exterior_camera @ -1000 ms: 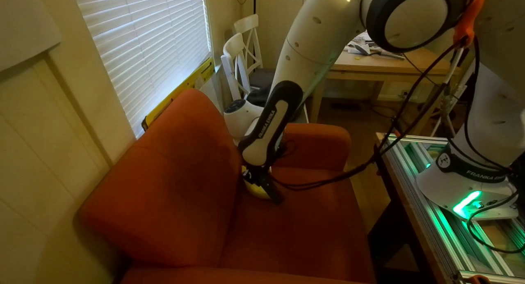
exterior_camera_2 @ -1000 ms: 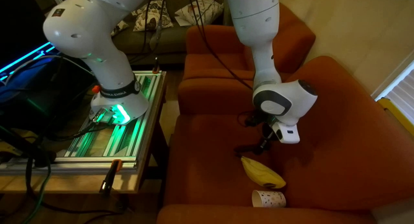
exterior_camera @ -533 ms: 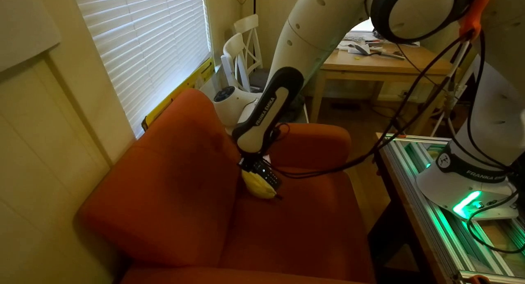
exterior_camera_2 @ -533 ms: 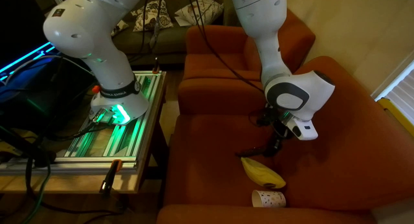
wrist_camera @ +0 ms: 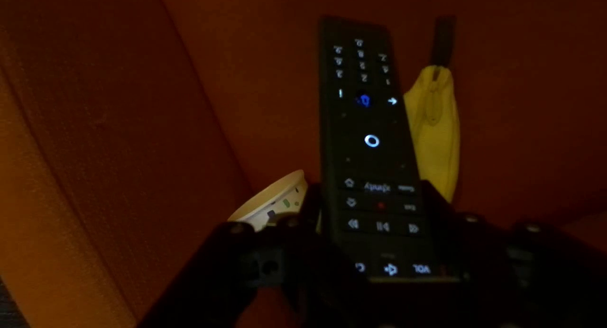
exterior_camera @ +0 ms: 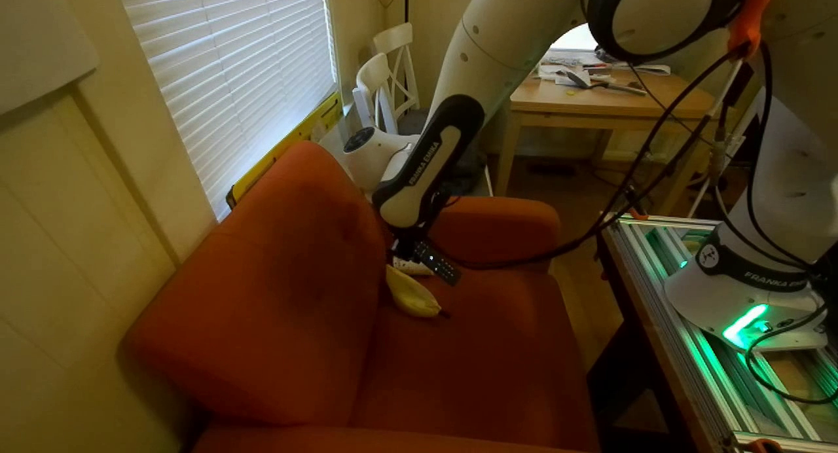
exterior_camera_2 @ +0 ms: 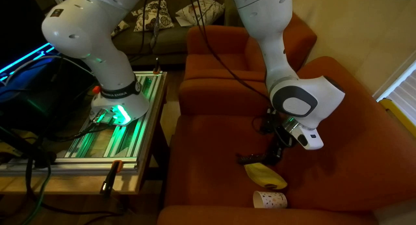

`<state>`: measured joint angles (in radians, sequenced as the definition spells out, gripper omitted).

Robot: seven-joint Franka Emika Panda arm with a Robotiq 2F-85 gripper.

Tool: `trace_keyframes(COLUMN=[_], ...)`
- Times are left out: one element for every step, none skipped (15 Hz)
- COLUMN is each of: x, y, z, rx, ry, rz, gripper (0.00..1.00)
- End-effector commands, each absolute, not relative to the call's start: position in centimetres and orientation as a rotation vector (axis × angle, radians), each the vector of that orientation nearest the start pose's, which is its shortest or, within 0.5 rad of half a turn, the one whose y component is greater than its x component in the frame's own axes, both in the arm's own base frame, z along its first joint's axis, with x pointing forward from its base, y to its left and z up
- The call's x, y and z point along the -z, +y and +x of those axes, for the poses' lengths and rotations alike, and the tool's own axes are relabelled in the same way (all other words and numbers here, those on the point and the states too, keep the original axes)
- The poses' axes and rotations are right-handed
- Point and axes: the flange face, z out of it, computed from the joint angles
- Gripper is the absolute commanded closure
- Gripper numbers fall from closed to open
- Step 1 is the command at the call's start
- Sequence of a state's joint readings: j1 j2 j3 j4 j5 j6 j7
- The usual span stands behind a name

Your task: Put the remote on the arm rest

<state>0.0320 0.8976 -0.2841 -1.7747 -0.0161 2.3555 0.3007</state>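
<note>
In an exterior view, a banana (exterior_camera: 414, 294) is lying on the orange seat (exterior_camera: 471, 355), and the arm rest (exterior_camera: 507, 227) is rising beyond it. In an exterior view, a spotted cup (exterior_camera_2: 270, 200) is lying on its side between the banana and the arm rest. In the wrist view, the fingers (wrist_camera: 310, 204) are standing partly apart and are clamping the remote (wrist_camera: 372, 162) by its long edges, left of the banana.

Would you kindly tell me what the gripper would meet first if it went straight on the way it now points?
Most likely the orange seat cushion, met by the remote that the gripper holds; depth is unclear, and the yellow banana-shaped object lies close to that line.
</note>
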Motion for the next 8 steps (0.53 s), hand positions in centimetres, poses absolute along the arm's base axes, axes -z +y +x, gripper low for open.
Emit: trace_keyframes(x=[-6.8,-5.4,-5.7,-5.9,-6.0,-6.0,-6.0,-6.0], y=[-17.5,-16.6,-17.2,-17.6,-17.8,-17.7,-17.7,-17.6], z=[58.0,58.3,58.2,58.1,58.1,58.1,58.1,58.1], rx=[-0.542,-0.507,-0.513,-0.516,-0.517,-0.517,-0.517,-0.517], ry=[0.759,0.781,0.789,0.793,0.795,0.795,0.793,0.792], rz=[-3.257,-3.259,-3.253,-3.249,-3.247,-3.247,-3.247,-3.246], gripper=[0.74,0.49,0.49,0.49,0.49,0.49,0.49,0.49])
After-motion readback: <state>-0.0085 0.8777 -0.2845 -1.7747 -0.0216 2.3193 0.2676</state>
